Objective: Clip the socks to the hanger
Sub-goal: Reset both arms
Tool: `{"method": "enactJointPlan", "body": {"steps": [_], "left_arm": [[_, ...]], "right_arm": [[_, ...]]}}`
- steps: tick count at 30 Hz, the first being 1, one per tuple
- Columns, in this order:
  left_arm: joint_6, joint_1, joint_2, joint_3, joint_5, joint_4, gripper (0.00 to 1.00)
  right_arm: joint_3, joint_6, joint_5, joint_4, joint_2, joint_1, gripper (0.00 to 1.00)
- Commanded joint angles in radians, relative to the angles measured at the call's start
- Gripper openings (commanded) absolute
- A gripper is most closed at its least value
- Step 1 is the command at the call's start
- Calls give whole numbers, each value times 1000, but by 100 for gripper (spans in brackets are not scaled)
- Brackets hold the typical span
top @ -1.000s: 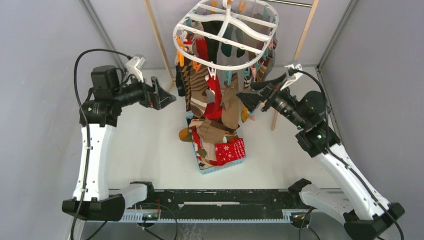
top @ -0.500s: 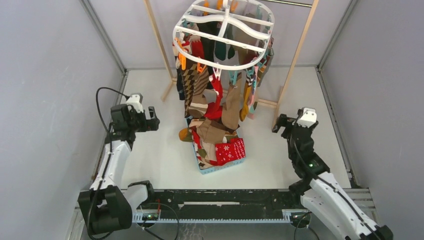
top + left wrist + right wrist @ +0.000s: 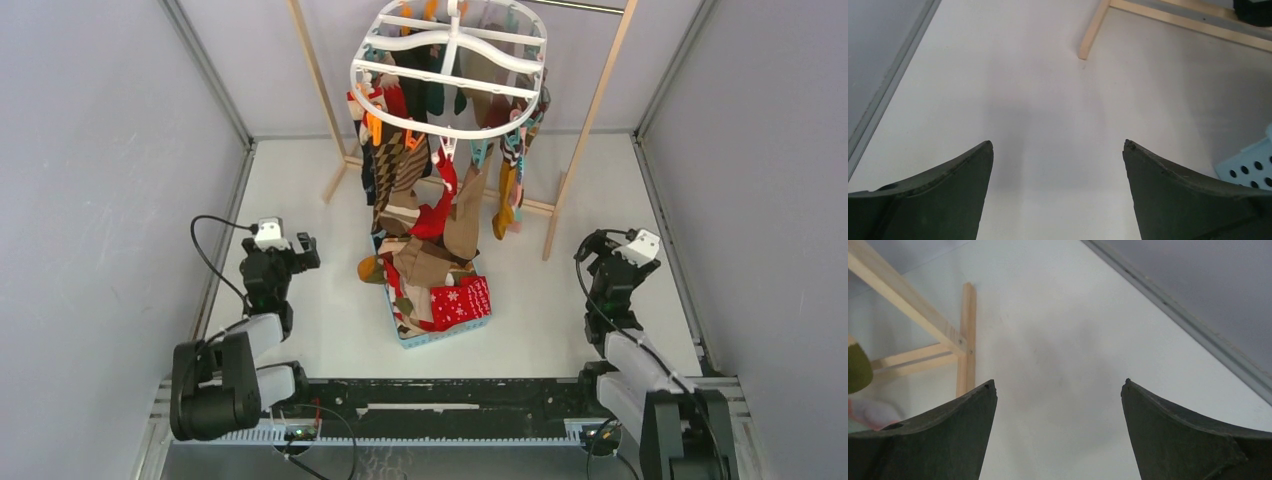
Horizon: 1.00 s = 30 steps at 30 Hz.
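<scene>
Since neither claw holds anything, both arms sit folded low by the near edge of the counter (image 3: pixel 300 180). The left claw (image 3: pixel 303 250) is toward the left side and the right claw (image 3: pixel 592 250) toward the right one. Each has its jaws spread wide over bare surface, well apart from the work.

The hanger (image 3: pixel 452 42) hangs from the rack (image 3: pixel 589 130) above the far middle of the counter. Its pegs (image 3: pixel 372 127) ring the rim, so clipped socks (image 3: pixel 400 180) dangle free without bunching. Many already hang there, their toes reaching down to the basket (image 3: pixel 440 336).

The basket sits at the counter's middle, right under the hanger, probably to keep each lift short. It holds a heap of socks, a snowflake sock (image 3: pixel 460 300) uppermost at its near side, so the task looks well along but unfinished. The next pick likely comes from that heap. One claw would need to pinch a peg open while the other feeds in a cuff.
</scene>
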Motion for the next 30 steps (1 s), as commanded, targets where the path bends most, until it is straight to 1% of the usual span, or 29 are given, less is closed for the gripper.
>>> {"method": "enactJointPlan", "body": {"steps": [1, 2, 3, 4, 5, 7, 8, 9, 10, 11, 12, 13, 15, 17, 18, 28, 30], "left_arm": [[-22, -4, 43, -85, -56, 376, 100], [-20, -14, 49, -99, -83, 391, 100], [-22, -19, 77, -126, -108, 448, 100], [-37, -21, 124, -157, -121, 568, 100], [-40, -21, 134, -176, -117, 649, 100], [-26, -29, 102, -159, -132, 553, 100], [-29, -34, 102, -131, -164, 502, 100], [-36, -33, 112, -96, -179, 455, 100], [-27, -46, 115, -65, -198, 397, 100], [-10, -72, 111, -48, -233, 355, 100], [-1, -87, 112, -37, -258, 339, 100], [1, -91, 113, -38, -267, 344, 100], [3, -91, 107, -42, -265, 344, 100], [0, -93, 111, -41, -267, 348, 100], [1, -93, 108, -41, -267, 345, 100], [4, -98, 114, -34, -276, 338, 100], [11, -110, 116, -29, -296, 331, 100]], "right_arm": [[-14, -23, -177, 353, 133, -51, 100], [-17, -28, -206, 390, 172, -53, 100], [-20, -40, -239, 439, 210, -53, 100], [-30, -53, -267, 481, 253, -50, 100], [-43, -68, -279, 538, 298, -42, 100], [-111, -107, -293, 761, 414, -22, 100], [-130, -143, -288, 911, 488, 14, 100], [-126, -174, -246, 963, 530, 52, 100], [-92, -188, -188, 862, 508, 85, 100], [-26, -174, -191, 668, 465, 89, 100], [22, -179, -300, 576, 462, 52, 100], [49, -181, -360, 562, 486, 28, 100], [85, -146, -409, 458, 473, -8, 100], [80, -147, -422, 491, 483, -11, 100], [84, -143, -424, 466, 474, -11, 100], [85, -140, -429, 466, 476, -11, 100], [85, -140, -429, 466, 476, -10, 100]]}}
